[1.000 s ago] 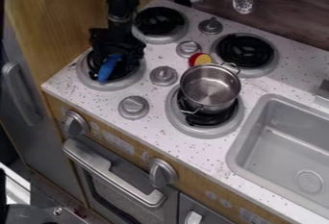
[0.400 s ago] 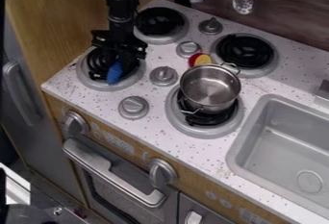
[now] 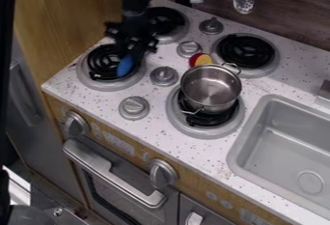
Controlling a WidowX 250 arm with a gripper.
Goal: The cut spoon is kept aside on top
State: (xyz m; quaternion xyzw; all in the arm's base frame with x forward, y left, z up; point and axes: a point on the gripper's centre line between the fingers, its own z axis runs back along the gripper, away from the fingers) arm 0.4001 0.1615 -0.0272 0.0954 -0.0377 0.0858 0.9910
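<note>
The black gripper [image 3: 132, 49] hangs over the right side of the front left burner [image 3: 88, 77], at the upper left of the counter. It is shut on the blue spoon [image 3: 125, 66], whose blue end points down toward the right part of that burner's ring. The rest of the spoon is hidden by the dark gripper. Whether the blue end touches the burner, I cannot tell.
A steel pot [image 3: 210, 88] stands on the front right burner, with a red and yellow object [image 3: 200, 59] just behind it. Knobs [image 3: 163, 76] rise between the burners. A grey sink [image 3: 290, 147] lies at the right, and utensils [image 3: 245, 2] hang on the back wall.
The gripper and the blue spoon have shifted to the right across the front left burner, uncovering more of its coil. A dark shape has come in along the left edge. The pot has stayed put.
</note>
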